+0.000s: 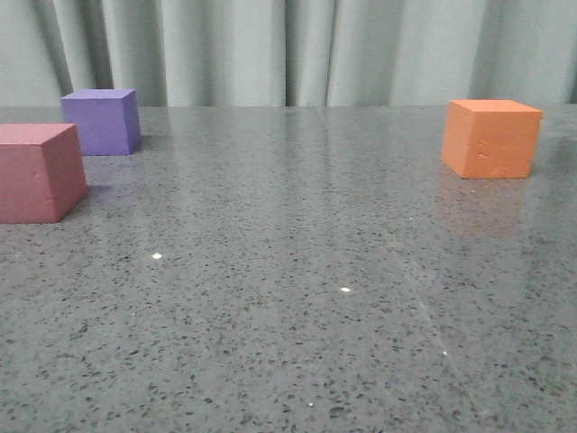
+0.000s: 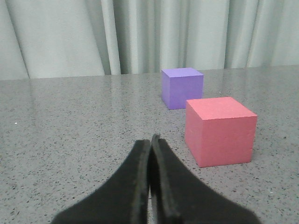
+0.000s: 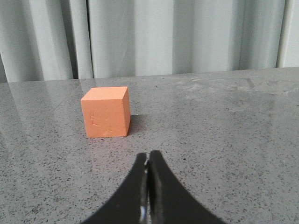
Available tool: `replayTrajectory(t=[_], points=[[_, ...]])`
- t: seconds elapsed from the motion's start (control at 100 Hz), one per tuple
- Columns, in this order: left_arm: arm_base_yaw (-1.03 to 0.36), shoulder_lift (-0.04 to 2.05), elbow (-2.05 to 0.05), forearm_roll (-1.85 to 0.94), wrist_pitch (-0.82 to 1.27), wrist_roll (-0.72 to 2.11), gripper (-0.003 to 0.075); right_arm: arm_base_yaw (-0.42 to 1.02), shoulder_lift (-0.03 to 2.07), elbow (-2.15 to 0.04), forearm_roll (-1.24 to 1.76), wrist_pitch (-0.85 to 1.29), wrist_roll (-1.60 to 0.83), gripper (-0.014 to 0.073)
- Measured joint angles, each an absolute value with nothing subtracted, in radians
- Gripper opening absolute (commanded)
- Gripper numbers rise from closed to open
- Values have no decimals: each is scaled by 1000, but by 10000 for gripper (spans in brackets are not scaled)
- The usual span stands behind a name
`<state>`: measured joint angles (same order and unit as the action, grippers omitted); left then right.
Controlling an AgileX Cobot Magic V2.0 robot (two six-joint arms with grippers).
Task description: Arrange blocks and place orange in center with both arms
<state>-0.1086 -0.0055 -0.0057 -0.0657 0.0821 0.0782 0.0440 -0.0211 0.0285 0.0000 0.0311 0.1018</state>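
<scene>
Front view: the worktop (image 1: 297, 298) carries three cubes. The pink cube (image 1: 36, 173) sits at nine o'clock, partly cut by the frame edge. The purple cube (image 1: 102, 121) stands just behind it toward ten o'clock, apart from it, near the curtain (image 1: 288, 50). The orange cube (image 1: 490, 137) rests alone at two o'clock, well apart from the other two; scratch marks show on its near face. The middle of the worktop between the two groups is bare stone. Neither arm appears in this view. Left wrist view: the left fingers (image 2: 150, 140) are clenched tip to tip with nothing between them, hovering short of the pink cube (image 2: 219, 130), with the purple cube (image 2: 181, 87) behind it. Right wrist view: the right fingers (image 3: 148, 157) are likewise clenched on nothing, short of the orange cube (image 3: 105, 112), which sits upright and untouched.
</scene>
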Motion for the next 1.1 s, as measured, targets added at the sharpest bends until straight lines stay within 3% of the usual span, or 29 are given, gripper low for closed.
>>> replayTrajectory(t=[0.87, 1.1], points=[[-109, -5, -6, -89, 54, 78, -19, 44, -21, 29, 9, 6, 102, -67], [-109, 6, -81, -144, 218, 78, -19, 44, -13, -84, 46, 126, 102, -67]])
